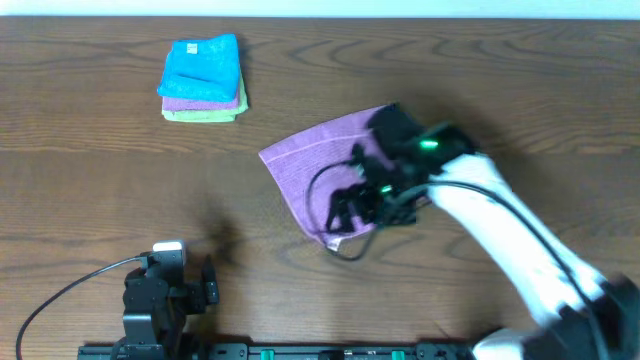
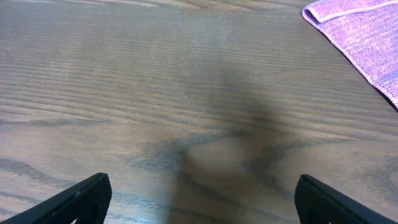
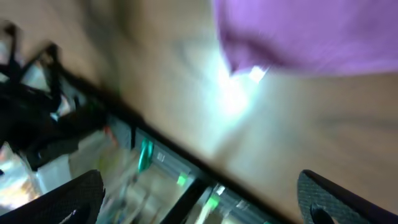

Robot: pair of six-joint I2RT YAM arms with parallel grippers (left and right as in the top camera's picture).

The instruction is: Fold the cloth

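The right gripper (image 3: 199,196) hung over the cloth (image 1: 305,160), jaws wide, empty. The left gripper (image 2: 200,198) gaped empty above the table (image 2: 124,74).

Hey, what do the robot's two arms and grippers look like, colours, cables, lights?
The right arm has a white link ending in a black wrist with a green light and a looping black cable. The left arm is black with a pale grey cap and a thin black cable curving away. In the wrist views, the left fingers and right fingers are matte black wedges.
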